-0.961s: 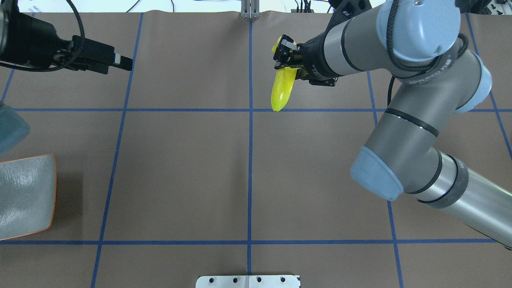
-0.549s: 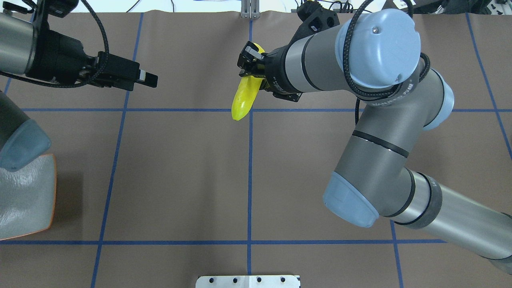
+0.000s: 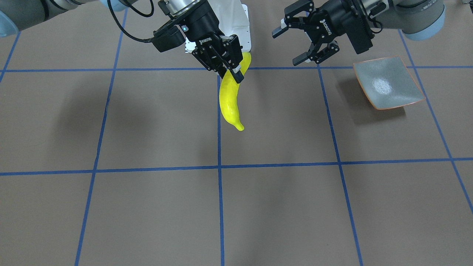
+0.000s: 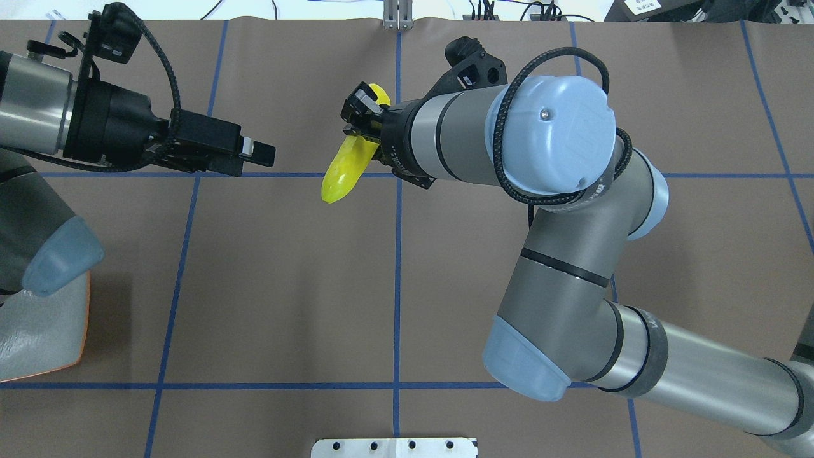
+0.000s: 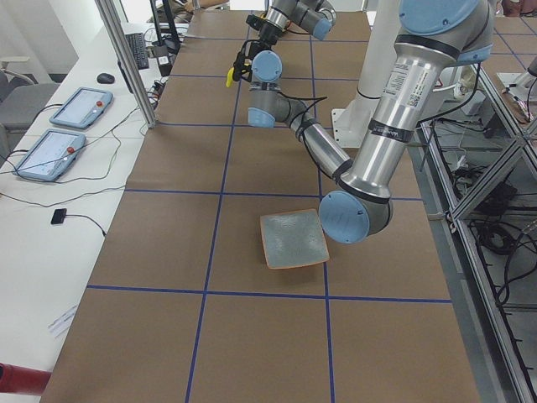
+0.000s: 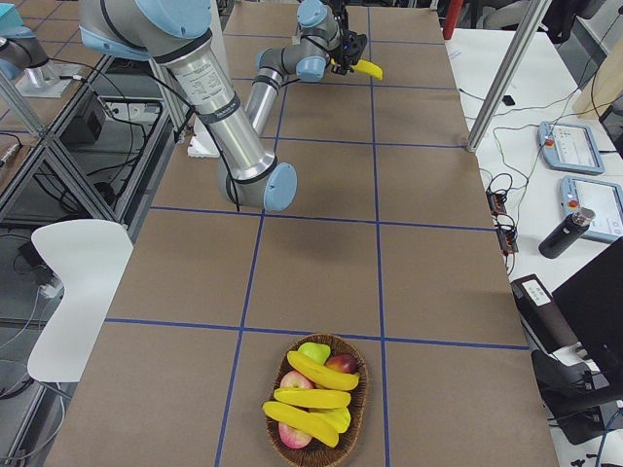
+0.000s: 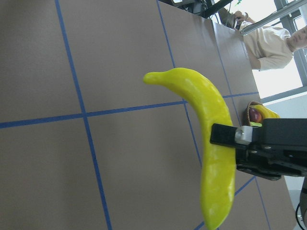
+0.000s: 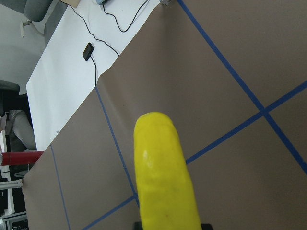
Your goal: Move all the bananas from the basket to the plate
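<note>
Banana hangs above table centre, upper end pinched in right gripper jaws. Left gripper near, jaws spread, not touching. Plate empty; three bananas in basket. Step: hand-over, apparently. Next: left jaws must close on free lower half.

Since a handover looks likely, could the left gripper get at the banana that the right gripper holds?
Probably yes. The left gripper is open and points toward the banana. Nothing lies between them, and most of the banana sticks out free of the right gripper, which is shut on its upper end.
</note>
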Robot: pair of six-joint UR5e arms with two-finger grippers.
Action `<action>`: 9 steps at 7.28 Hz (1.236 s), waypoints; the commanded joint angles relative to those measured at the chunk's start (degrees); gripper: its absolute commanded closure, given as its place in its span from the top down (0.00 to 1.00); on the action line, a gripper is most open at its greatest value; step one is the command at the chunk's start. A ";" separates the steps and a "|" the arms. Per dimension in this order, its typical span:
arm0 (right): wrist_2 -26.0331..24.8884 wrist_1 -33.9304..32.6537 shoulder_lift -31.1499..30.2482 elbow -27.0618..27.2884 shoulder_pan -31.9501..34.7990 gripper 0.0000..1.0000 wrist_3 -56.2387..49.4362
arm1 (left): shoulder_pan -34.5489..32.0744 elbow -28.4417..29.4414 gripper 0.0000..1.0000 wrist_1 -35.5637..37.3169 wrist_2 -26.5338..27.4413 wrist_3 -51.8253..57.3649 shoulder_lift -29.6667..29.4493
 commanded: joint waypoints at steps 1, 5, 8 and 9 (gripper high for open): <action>-0.88 -0.07 1.60 -0.85 -0.78 0.00 1.98 | 2.34 0.05 1.00 -1.04 0.12 -0.91 -0.64; -0.88 -0.25 2.74 -0.15 -1.83 0.00 2.51 | 2.61 0.22 0.94 -1.04 0.12 -0.91 -1.44; -0.97 -0.16 4.06 -0.06 -2.63 0.00 2.51 | 2.96 0.31 0.92 -1.13 0.12 -0.91 -1.96; -0.97 -0.16 4.67 -0.06 -2.89 0.00 2.51 | 3.14 0.49 0.88 -1.04 0.12 -0.82 -1.97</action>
